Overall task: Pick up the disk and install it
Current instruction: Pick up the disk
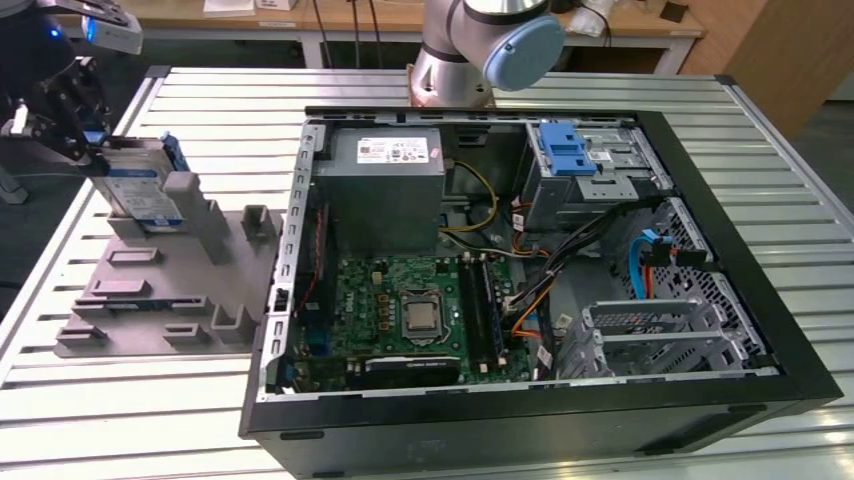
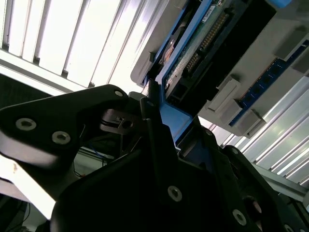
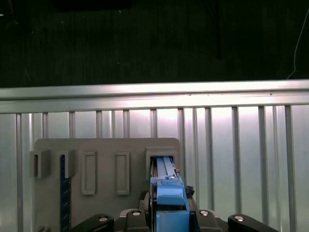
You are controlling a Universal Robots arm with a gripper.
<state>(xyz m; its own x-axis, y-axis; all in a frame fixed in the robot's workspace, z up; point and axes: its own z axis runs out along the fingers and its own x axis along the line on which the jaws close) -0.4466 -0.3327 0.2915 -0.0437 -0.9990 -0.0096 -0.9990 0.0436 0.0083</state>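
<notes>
The disk [image 1: 140, 190] stands on edge in a slot at the far end of a grey holder [image 1: 160, 290], at the exterior view's left. It is silver-grey with a blue-and-white label and blue rails. My gripper [image 1: 91, 140] sits on its top edge, shut on it. In the first wrist view the disk's blue rail [image 3: 166, 193] runs between the fingers of the gripper [image 3: 169, 217] down into the holder's slot [image 3: 161, 159]. In the second wrist view the black fingers [image 2: 149, 145] clamp the blue rail, and the disk's underside [image 2: 193, 43] shows beyond them.
An open computer case [image 1: 747, 300] lies on the slatted metal table [image 1: 200, 420], at the exterior view's right of the holder. Inside are a grey power supply box [image 1: 387, 190], a motherboard [image 1: 400, 310], cables, and a drive bay with a blue latch [image 1: 567, 150]. The arm's base [image 1: 467, 50] stands behind the case.
</notes>
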